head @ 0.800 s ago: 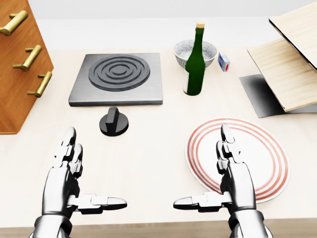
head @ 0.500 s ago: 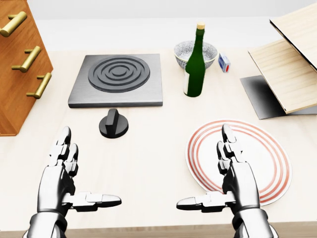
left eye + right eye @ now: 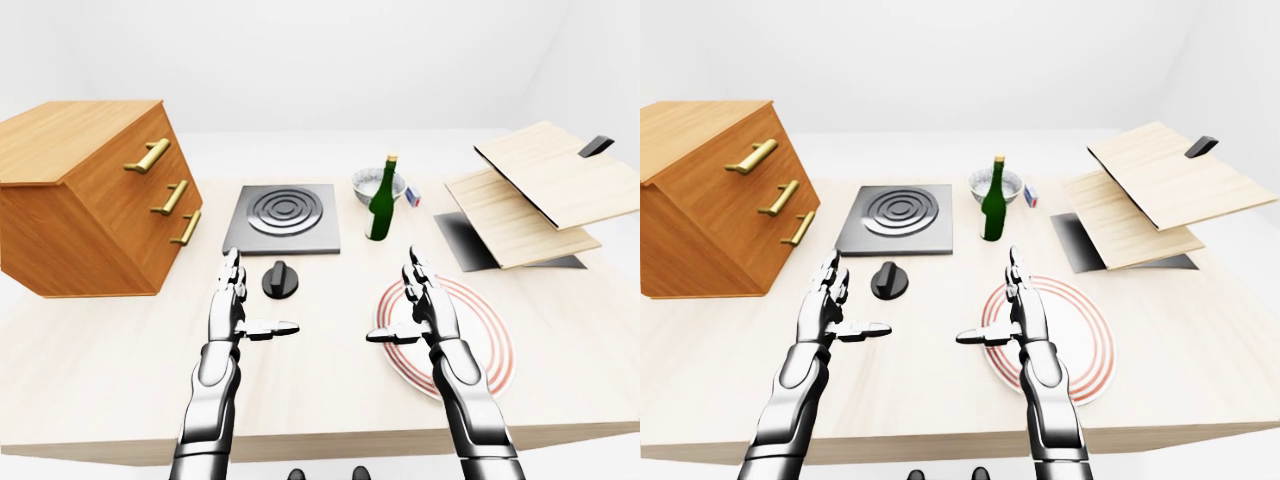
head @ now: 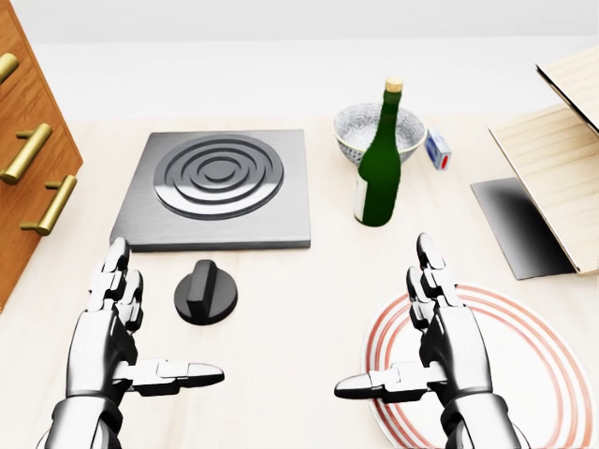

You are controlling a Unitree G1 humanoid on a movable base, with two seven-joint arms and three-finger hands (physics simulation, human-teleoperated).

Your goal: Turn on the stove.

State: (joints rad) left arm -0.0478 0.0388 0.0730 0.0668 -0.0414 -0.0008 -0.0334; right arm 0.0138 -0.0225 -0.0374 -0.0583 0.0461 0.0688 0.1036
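Observation:
A grey square stove plate (image 4: 217, 190) with ringed burner lies on the pale wooden table in the upper left of the head view. Its black round knob (image 4: 206, 294) sits on the table just below the plate. My left hand (image 4: 120, 332) is open, fingers spread, to the left of and slightly below the knob, not touching it. My right hand (image 4: 432, 327) is open, hovering over the left edge of the red-ringed plate (image 4: 524, 374). Both hands show also in the left-eye view: the left hand (image 3: 236, 300) and the right hand (image 3: 418, 300).
A green bottle (image 4: 380, 173) stands right of the stove, with a grey bowl (image 4: 365, 126) and a small blue-white box (image 4: 437, 150) above it. A wooden drawer chest (image 3: 90, 195) is at left. Wooden boards (image 3: 540, 195) on a dark stand are at right.

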